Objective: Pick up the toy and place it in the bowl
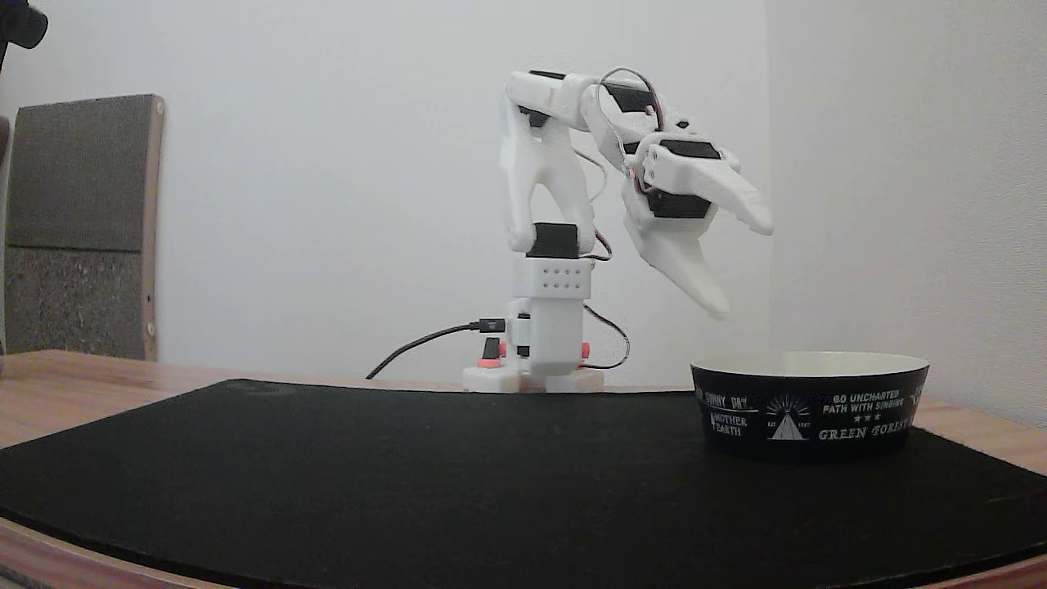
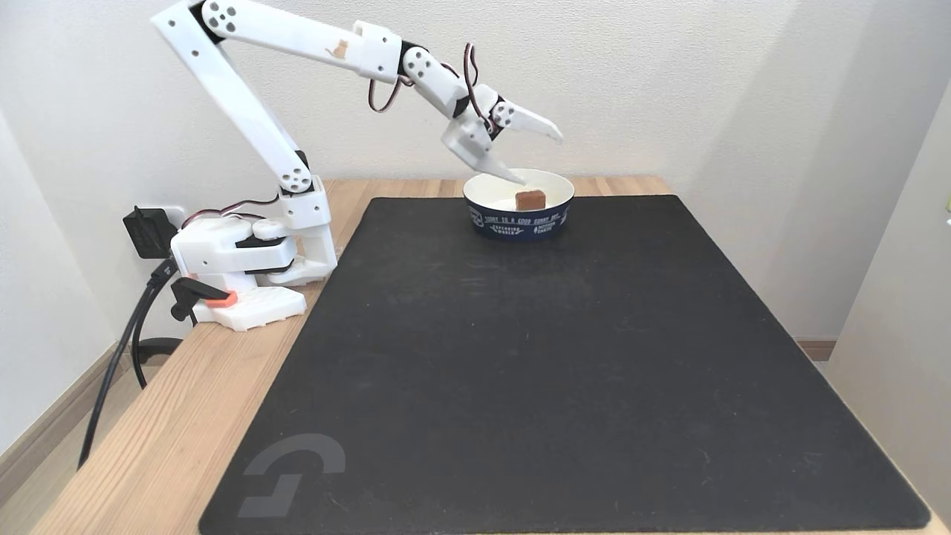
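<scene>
Toy (image 2: 530,198) lies inside bowl (image 2: 518,221) at the far edge of the black mat (image 2: 565,357), mat otherwise bare. Gripper (image 2: 539,157) gapes wide, empty, above the bowl rim. Bowl text reads "GO UNCHARTED PATH WITH SINGING".

The arm (image 2: 245,111) is white printed plastic with black servo blocks at its joints and round screw plates at the elbow. Black and red wires loop near the wrist. A small orange cat mark (image 2: 338,50) sits on the forearm. The base (image 1: 550,327) shows orange-red clips.
</scene>
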Available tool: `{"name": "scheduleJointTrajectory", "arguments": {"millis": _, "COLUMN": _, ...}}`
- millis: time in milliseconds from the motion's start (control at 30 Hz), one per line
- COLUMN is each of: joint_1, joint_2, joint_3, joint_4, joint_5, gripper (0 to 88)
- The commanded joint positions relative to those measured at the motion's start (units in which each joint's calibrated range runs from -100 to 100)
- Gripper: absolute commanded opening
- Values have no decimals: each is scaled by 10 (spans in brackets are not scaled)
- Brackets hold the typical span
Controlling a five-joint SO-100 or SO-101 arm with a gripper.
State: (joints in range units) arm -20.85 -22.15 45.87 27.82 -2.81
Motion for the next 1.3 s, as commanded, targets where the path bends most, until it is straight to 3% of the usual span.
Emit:
{"name": "scheduleJointTrajectory", "arguments": {"millis": 0, "joint_1": 87, "joint_2": -49, "joint_3": -2, "joint_4": -3, "joint_5": 3, "gripper": 257}}
{"name": "scheduleJointTrajectory", "arguments": {"millis": 67, "joint_1": 139, "joint_2": -97, "joint_3": 18, "joint_4": 16, "joint_5": 3, "gripper": 177}}
{"name": "scheduleJointTrajectory", "arguments": {"millis": 100, "joint_1": 185, "joint_2": -153, "joint_3": 53, "joint_4": 30, "joint_5": 4, "gripper": 83}}
{"name": "scheduleJointTrajectory", "arguments": {"millis": 200, "joint_1": 216, "joint_2": -242, "joint_3": 138, "joint_4": 29, "joint_5": 4, "gripper": 21}}
{"name": "scheduleJointTrajectory", "arguments": {"millis": 467, "joint_1": 206, "joint_2": -603, "joint_3": 531, "joint_4": 44, "joint_5": 4, "gripper": 22}}
{"name": "scheduleJointTrajectory", "arguments": {"millis": 600, "joint_1": 181, "joint_2": -712, "joint_3": 540, "joint_4": 155, "joint_5": 4, "gripper": 22}}
{"name": "scheduleJointTrajectory", "arguments": {"millis": 700, "joint_1": 114, "joint_2": -770, "joint_3": 537, "joint_4": 247, "joint_5": 1, "gripper": 22}}
{"name": "scheduleJointTrajectory", "arguments": {"millis": 1267, "joint_1": 152, "joint_2": -771, "joint_3": 537, "joint_4": 255, "joint_5": 0, "gripper": 22}}
